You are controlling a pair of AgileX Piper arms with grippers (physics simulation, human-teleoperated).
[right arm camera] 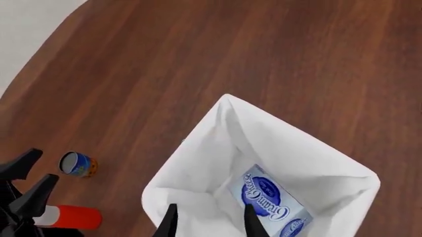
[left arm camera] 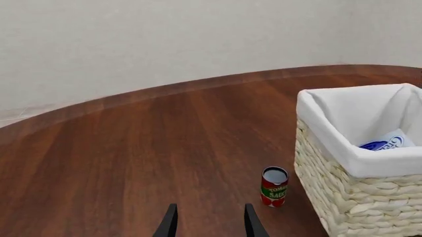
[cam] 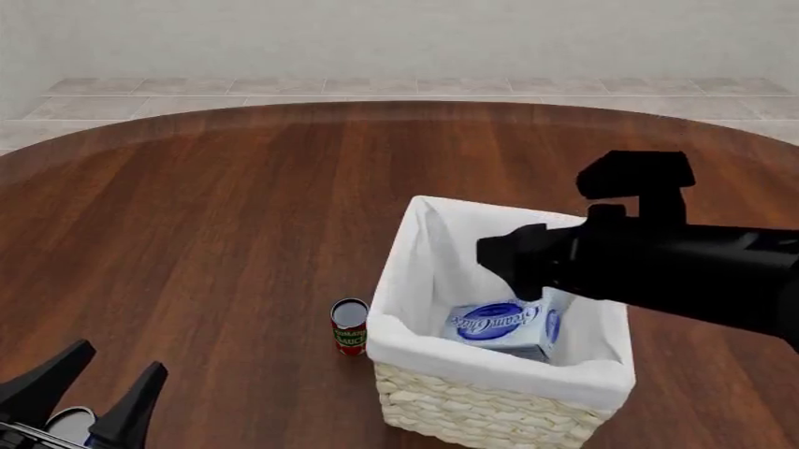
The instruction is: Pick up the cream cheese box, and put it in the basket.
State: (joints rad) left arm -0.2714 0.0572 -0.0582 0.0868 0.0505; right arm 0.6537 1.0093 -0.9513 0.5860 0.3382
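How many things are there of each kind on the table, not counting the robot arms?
Baskets: 1, the basket
Boxes: 1, the cream cheese box, lying inside the basket
Cans: 2, the red-labelled can, standing beside the basket, and the blue-labelled can
Bottles: 1, the red-and-white bottle
Total: 5

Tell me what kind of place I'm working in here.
Likely a simulated tabletop test scene: a bare round wooden table, plain wall and tiled floor behind, and only a wicker basket, the cream cheese box inside it, a tomato sauce can, a blue-labelled can and a red-and-white bottle.
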